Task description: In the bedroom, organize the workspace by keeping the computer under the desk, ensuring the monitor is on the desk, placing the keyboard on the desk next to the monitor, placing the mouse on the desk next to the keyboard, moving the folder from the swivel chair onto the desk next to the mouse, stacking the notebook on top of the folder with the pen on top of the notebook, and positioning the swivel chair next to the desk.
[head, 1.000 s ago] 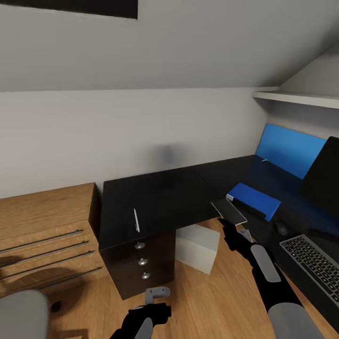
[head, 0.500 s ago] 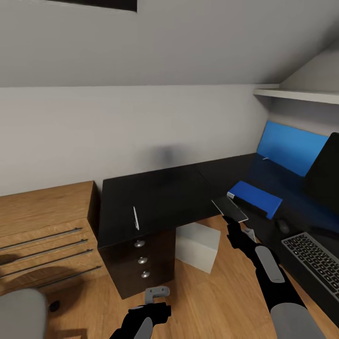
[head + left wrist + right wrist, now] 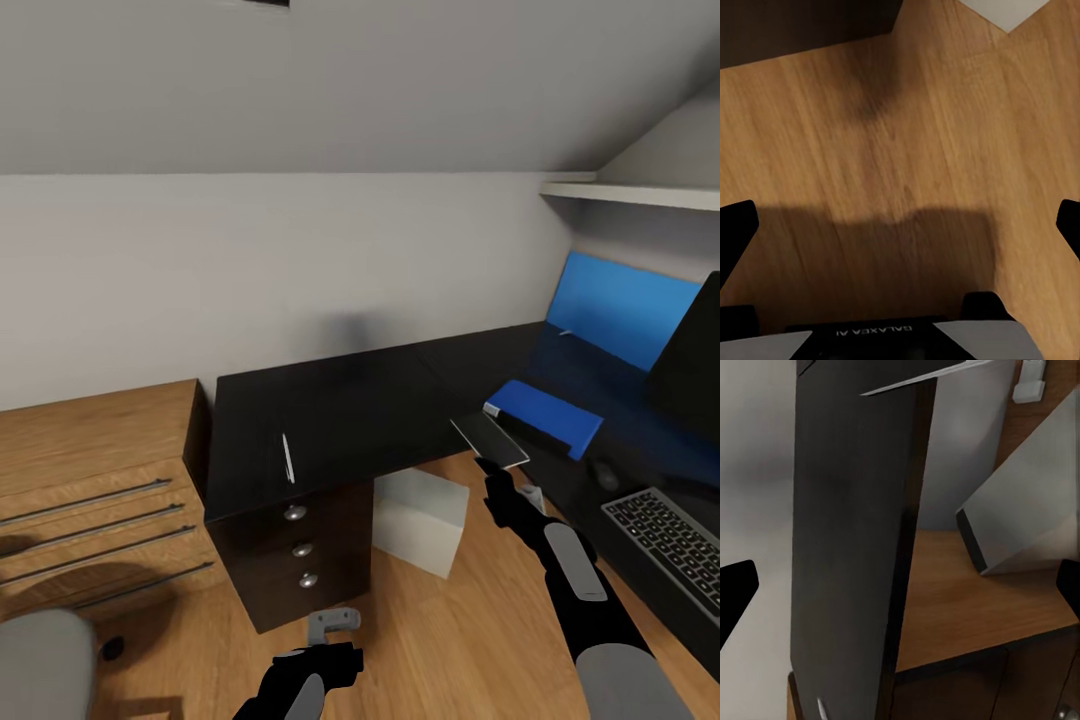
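One step is in hand: stacking the notebook (image 3: 489, 440), which lies at the desk's edge just beside the folder (image 3: 545, 417), my right pincer open and empty. The notebook has yet to go flat onto the folder. Since a second ago it has stayed put. My left pincer (image 3: 333, 624) looks spread, idle.

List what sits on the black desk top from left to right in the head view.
pen → notebook, lying at the desk's edge → folder → mouse → keyboard
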Controlling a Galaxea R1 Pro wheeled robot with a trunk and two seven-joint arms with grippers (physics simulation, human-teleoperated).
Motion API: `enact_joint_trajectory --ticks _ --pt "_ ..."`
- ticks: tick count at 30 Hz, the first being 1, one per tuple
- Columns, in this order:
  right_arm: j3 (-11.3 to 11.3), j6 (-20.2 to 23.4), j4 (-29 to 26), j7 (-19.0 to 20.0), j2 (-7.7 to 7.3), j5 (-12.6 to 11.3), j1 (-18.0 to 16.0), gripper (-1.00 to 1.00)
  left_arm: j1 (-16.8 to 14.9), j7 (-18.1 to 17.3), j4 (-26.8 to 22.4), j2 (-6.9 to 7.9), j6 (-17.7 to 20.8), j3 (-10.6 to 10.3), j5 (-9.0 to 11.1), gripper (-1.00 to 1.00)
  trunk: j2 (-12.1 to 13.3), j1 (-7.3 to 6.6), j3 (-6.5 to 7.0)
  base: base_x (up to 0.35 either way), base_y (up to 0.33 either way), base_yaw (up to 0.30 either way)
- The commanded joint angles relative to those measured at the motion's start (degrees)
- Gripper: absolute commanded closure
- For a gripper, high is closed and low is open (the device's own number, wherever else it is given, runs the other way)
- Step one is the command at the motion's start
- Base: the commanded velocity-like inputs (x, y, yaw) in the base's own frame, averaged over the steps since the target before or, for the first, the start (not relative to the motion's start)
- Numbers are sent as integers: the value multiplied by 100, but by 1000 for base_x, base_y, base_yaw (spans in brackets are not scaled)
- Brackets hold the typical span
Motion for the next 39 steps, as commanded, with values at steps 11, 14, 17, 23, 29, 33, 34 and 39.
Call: enact_joint_trajectory --ticks 11,14,17,23,29,33,34,39 --pt "-158 -63 -7 -48 -3 -58 -3 -100 -4 57 -10 2 6 -13 54 -100 -446 242 -204 0 0 0" --pt "-169 -177 -1 -48 -19 -56 -4 -100 -4 57 -7 2 6 -13 53 -100 -566 308 -258 0 0 0" --pt "-180 -323 7 -49 -45 -58 -2 -100 -4 57 -4 2 5 -13 49 -100 -687 374 -311 0 0 0" --pt "-232 -363 15 -55 -142 -66 -1 -100 -4 61 -2 2 5 -17 41 -100 -927 506 -419 0 0 0" --pt "-272 -382 152 -56 -240 -81 0 -100 -4 88 -2 2 -1 -20 30 -100 -1168 638 -527 0 0 0" --pt "-282 -388 221 -56 -259 -89 -1 -100 -4 146 -1 0 -2 -23 28 -100 -1328 725 -599 0 0 0" --pt "-284 -392 237 -56 -264 -91 0 -100 -4 174 -1 -2 -3 -25 27 -100 -1369 747 -617 0 0 0" --pt "-286 -422 262 -57 -260 -93 -5 -100 -4 211 4 -5 -2 -29 28 -100 -1449 791 -653 0 0 0"
